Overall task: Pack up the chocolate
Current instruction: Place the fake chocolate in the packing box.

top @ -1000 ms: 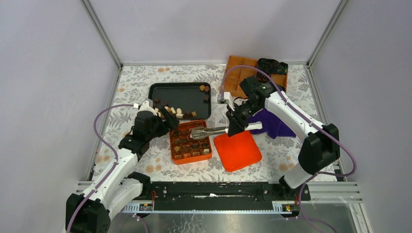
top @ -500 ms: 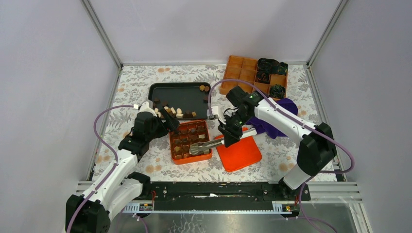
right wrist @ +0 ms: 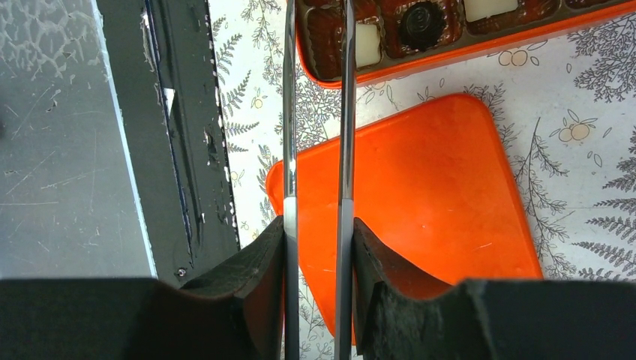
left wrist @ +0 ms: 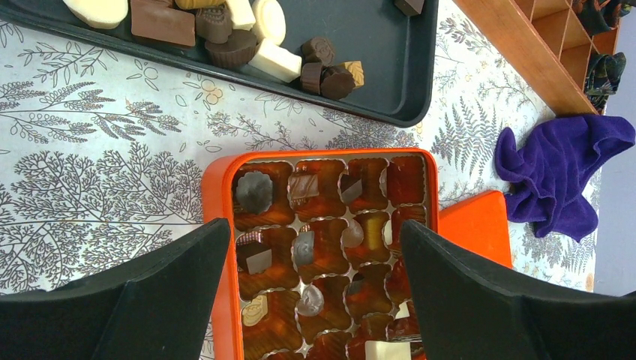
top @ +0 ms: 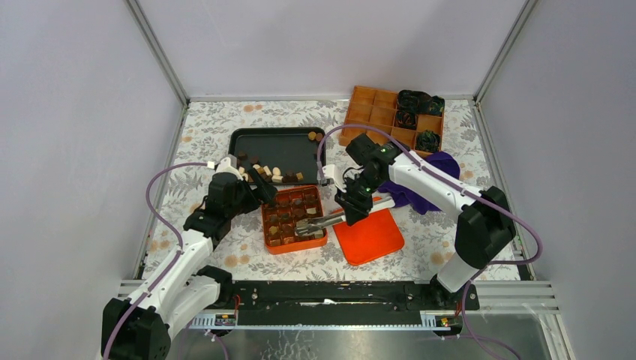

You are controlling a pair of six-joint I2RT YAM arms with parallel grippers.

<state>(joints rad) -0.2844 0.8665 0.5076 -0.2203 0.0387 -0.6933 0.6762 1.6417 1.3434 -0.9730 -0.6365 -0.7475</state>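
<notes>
An orange box (top: 294,219) with cells holds several chocolates (left wrist: 253,191), dark, brown and cream. More loose chocolates (top: 270,172) lie in the black tray (top: 281,146) behind it; they also show in the left wrist view (left wrist: 255,37). My left gripper (top: 259,184) is open and empty, hovering over the box's far left side, its fingers either side of the cells (left wrist: 313,229). My right gripper (top: 352,206) is shut on metal tongs (top: 319,223), whose tips reach over the box's near right cells (right wrist: 289,150). I cannot tell if the tongs hold a piece.
The box's orange lid (top: 367,236) lies flat right of the box, under my right gripper. A purple cloth (top: 420,187) lies further right. An orange divided crate (top: 375,112) at the back right holds black-and-green bundles (top: 420,101).
My right gripper has moved down and nearer with the tongs, bringing their tips from the box's far right cells to its near right cells. The left arm has not moved.
</notes>
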